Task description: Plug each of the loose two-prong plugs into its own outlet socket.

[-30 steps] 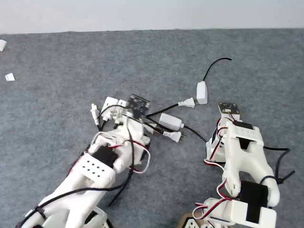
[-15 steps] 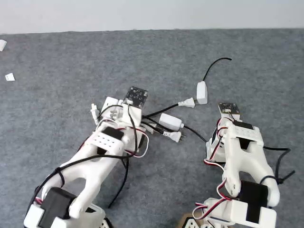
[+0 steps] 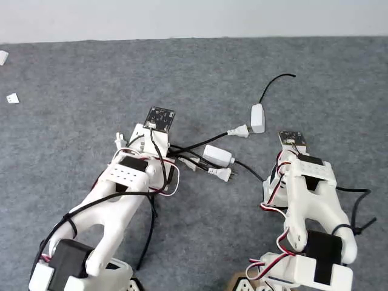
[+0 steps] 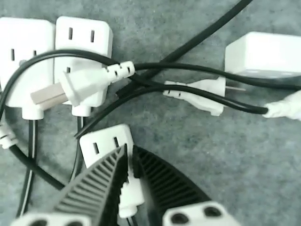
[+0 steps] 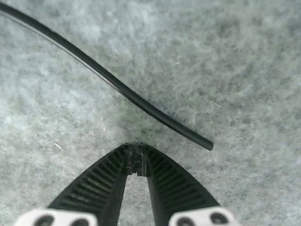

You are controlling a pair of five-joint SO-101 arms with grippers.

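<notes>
Your left gripper (image 4: pixel 129 157) is closed and empty above a white socket (image 4: pixel 106 141), with the loose plug (image 4: pixel 87 85) lying just beyond across two other sockets (image 4: pixel 83 40), while your right gripper (image 5: pixel 137 165) is hovering closed and empty over carpet (image 5: pixel 235 70).

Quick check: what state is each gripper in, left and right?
Left gripper: closed, holding nothing.
Right gripper: closed, holding nothing.
</notes>
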